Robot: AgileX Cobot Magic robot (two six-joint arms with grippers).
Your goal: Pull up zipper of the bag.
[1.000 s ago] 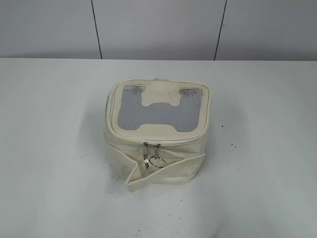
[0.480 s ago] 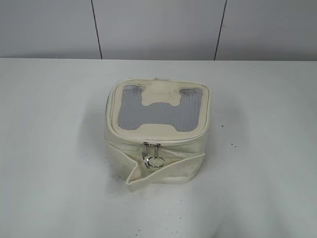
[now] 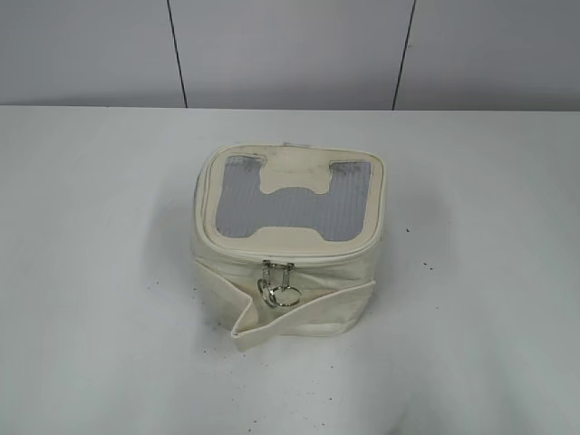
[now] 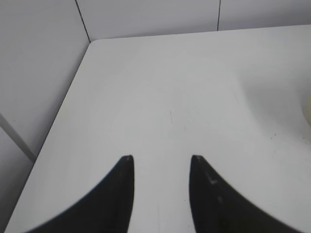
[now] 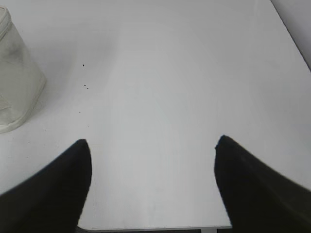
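The bag (image 3: pixel 288 237) sits mid-counter (image 3: pixel 91 272); its rear side is hidden. Both zipper (image 3: pixel 272 256) pulls hang together at the front rim. Neither arm appears in the exterior view. Wrist views show the left claw (image 4: pixel 161 158) released, and the right claw (image 5: pixel 153 141) spread wide, bag cropped at the frame edge.
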